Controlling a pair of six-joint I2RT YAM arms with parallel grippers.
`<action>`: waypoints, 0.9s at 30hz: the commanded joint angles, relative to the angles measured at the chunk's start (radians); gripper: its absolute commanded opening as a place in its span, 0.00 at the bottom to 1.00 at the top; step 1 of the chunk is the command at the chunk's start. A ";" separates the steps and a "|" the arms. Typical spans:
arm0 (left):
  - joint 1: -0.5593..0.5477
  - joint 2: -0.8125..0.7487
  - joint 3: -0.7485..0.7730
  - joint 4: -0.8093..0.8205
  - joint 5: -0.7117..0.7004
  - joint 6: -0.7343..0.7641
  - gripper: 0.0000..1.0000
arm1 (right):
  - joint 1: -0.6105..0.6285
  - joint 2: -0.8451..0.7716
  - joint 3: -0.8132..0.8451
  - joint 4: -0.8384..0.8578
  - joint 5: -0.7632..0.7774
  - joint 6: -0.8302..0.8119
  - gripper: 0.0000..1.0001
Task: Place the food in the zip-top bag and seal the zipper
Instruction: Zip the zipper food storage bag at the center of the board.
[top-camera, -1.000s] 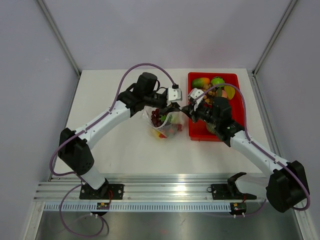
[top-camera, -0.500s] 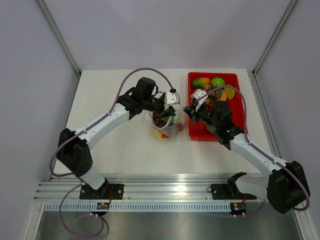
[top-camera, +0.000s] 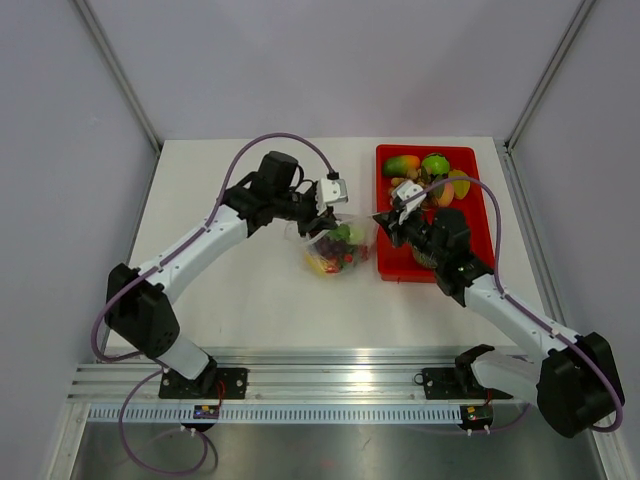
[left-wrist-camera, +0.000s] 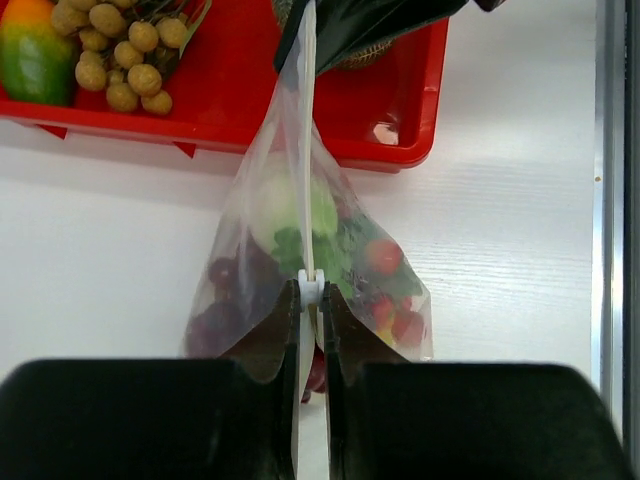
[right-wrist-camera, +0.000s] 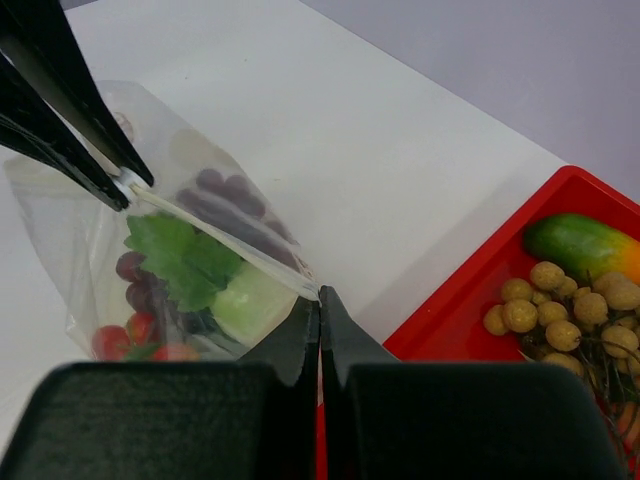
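Where pale grey walls (top-camera: 60, 150) close round it, the white surface (top-camera: 230, 300) runs back from a metal rail (top-camera: 330, 385) at 6 o'clock. Left jaws are clenched on the zipper (left-wrist-camera: 307, 150) at the 11 o'clock of the zip-top bag (top-camera: 338, 250). The bag, food (left-wrist-camera: 300, 240) inside, sits near the surface's centre. Right jaws pinch the strip's other end at its 2 o'clock, the strip taut between them. At the bag's 3 o'clock lies a red tray (top-camera: 395, 262).
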 joint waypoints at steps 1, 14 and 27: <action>0.045 -0.087 -0.003 -0.084 -0.047 0.006 0.00 | -0.041 -0.039 -0.006 0.099 0.126 0.004 0.00; 0.142 -0.211 -0.135 -0.072 -0.089 -0.020 0.00 | -0.053 -0.023 -0.013 0.140 0.159 0.044 0.00; 0.255 -0.321 -0.236 -0.053 -0.124 -0.054 0.00 | -0.056 -0.004 -0.019 0.156 0.156 0.058 0.00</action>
